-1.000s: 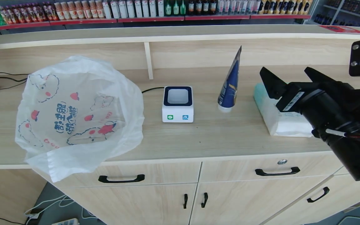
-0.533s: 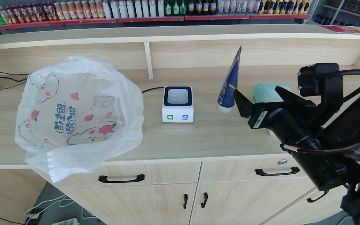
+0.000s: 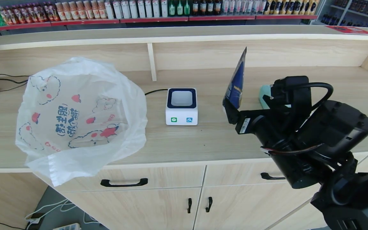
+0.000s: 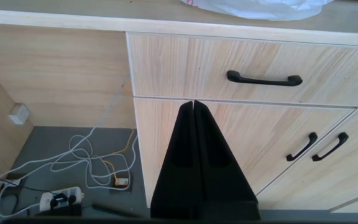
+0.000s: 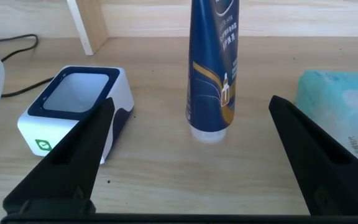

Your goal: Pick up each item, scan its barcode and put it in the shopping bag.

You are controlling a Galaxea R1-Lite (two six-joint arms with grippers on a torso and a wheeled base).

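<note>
Right hand, fingers spread wide, frames the upright blue tube on the bench. Best to centre it, grip mid-body and squeeze softly, or it topples.

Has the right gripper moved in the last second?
Yes. The right gripper swung left, from over the tissue pack to the blue tube, closer to the fixed scanner.
</note>
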